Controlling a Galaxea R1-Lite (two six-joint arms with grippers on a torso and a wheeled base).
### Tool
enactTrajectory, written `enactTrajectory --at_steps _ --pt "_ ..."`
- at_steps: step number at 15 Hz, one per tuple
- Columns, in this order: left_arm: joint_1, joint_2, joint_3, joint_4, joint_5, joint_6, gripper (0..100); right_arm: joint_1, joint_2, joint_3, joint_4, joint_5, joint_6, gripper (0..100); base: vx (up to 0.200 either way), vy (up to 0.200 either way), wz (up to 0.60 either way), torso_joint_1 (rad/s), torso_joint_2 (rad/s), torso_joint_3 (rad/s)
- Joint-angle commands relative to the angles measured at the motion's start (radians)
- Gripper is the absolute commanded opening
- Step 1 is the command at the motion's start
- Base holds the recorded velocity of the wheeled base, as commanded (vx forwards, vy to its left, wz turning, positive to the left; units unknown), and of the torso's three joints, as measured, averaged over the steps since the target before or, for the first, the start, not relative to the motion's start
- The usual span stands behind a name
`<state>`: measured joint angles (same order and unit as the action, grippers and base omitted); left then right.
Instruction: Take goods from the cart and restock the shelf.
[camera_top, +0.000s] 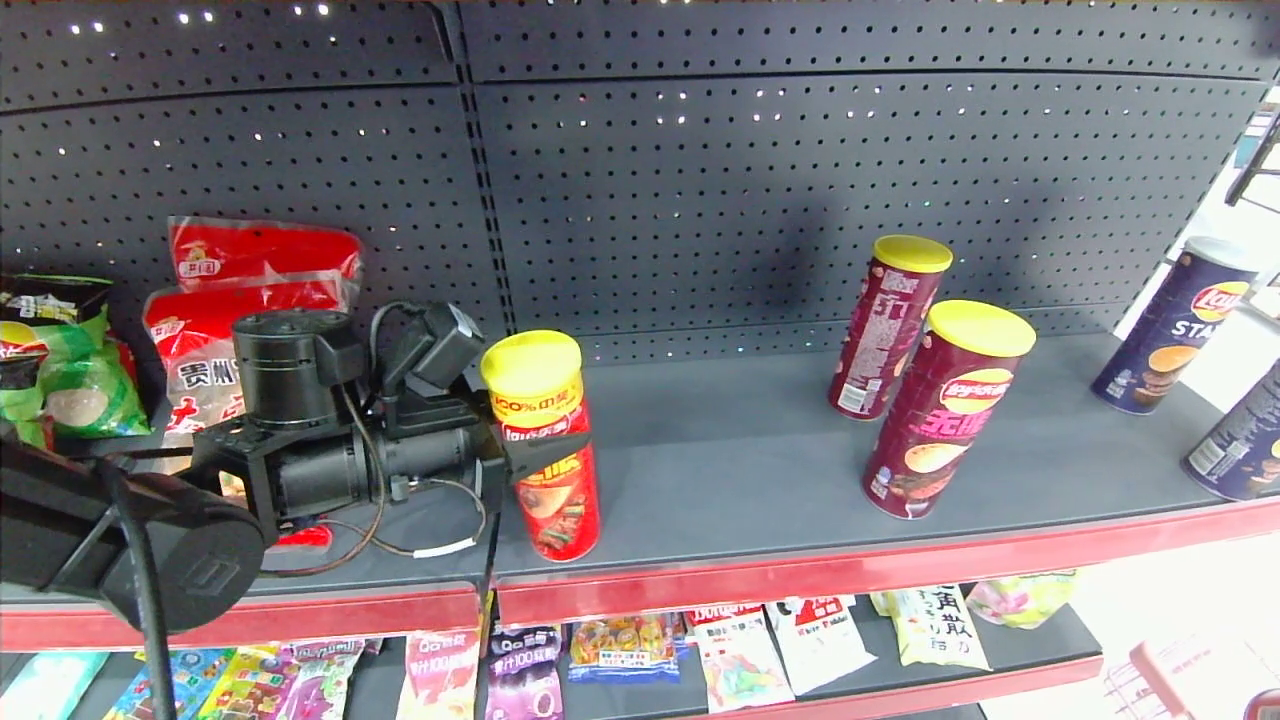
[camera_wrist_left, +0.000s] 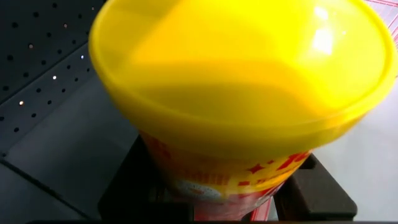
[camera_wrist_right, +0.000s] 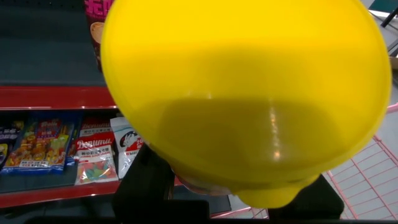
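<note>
Placement step appearing to be in hand: left claw (camera_top: 541, 452) is gripping the red can (camera_top: 556, 512) round its middle, fingers clamped on both sides. The can is standing upright close to the red front lip of the shelf (camera_top: 720, 455); whether its base is touching the board I cannot tell. From the left wrist its yellow lid (camera_wrist_left: 242, 68) is looming directly under the camera. Right claw (camera_wrist_right: 227, 198) is holding a second can (camera_wrist_right: 249, 93), dark fingers flanking it beneath the lid, out in front of the shelf with the pink wire cart (camera_wrist_right: 368, 180) just beyond. Next move, as I am judging it: seating the red can, releasing, and backing the claw straight out without tipping it. Open board is lying to its right; two maroon cans (camera_top: 945, 410) are standing well apart from it, blue cans (camera_top: 1170, 325) farther along. Red bags (camera_top: 260, 265) and green bags (camera_top: 60, 380) are crowding the left arm's side, against the pegboard (camera_top: 760, 180).
</note>
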<state>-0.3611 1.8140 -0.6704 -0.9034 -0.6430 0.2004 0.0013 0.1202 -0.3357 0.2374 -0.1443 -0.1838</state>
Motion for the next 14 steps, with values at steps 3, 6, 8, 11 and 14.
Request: enactTrajectory --at_steps 3,6,8,11,14 --pt "-0.002 -0.007 0.002 0.001 0.0 -0.001 0 0.0 -0.001 0.003 0.0 0.0 0.0 0 0.0 0.0 0.0 0.0 0.0 0.0" --pt "-0.006 -0.009 0.003 0.001 0.016 -0.007 0 0.0 -0.001 0.003 0.0 0.0 0.0 0 0.0 0.0 0.0 0.0 0.0 0.0" --pt "-0.021 -0.019 0.005 0.006 0.014 -0.012 0 0.0 0.001 0.004 0.0 0.0 0.0 0 0.0 0.0 0.0 0.0 0.0 0.0" --pt "-0.05 -0.03 0.011 0.003 0.029 -0.075 0 -0.003 -0.001 0.004 0.0 0.0 0.0 0 0.0 0.0 0.0 0.0 0.0 0.0" --pt "-0.049 -0.022 0.011 0.001 0.031 -0.072 0 -0.007 -0.001 0.006 0.0 0.0 0.0 0 0.0 0.0 0.0 0.0 0.0 0.0"
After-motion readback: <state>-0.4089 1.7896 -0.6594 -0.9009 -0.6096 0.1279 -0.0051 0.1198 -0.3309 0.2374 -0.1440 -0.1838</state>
